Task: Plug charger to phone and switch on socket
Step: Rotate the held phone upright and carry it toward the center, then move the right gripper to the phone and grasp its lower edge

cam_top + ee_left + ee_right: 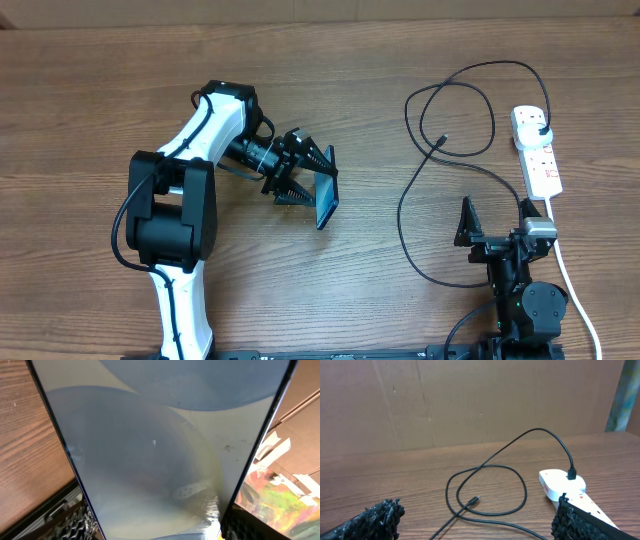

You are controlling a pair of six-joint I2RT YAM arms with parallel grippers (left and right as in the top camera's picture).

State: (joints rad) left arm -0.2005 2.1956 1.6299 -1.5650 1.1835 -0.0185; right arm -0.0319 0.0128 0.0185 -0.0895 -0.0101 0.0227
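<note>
Starting at the left gripper (322, 180): clamped on the phone (327, 200), black fingers (312, 158) pinching it from both sides, phone tipped up on edge and showing as just a thin blue sliver from overhead, roughly dead centre of the table (80, 90). Can't tell about contact between its lower edge and the wood. From the left wrist cam, nothing much but the pale blue-grey screen (160, 450) filling the view, dark edges slanting down both sides, bits of finger poking in at 5 and 7 o'clock. Over to the right gripper (496, 215): parked at about 3 o'clock from the phone, spread wide, gripping nothing, pointing toward 12. Same story from its own cam, fingertips far apart in the bottom corners with cable loops in view between them. Charger (400, 215) sprawled in big loose loops just past that gripper, tip (441, 139) lying free on the wood at about 2 o'clock from the phone, well apart from it and not plugged in. Further out toward the 2 o'clock corner: black plug (540, 124) seated in a white adapter on the end of the socket (543, 170), a white strip lying roughly 12-to-6, thick white cord (570, 275) trailing off toward 5 o'clock. Can't make out the switch position from here.
</note>
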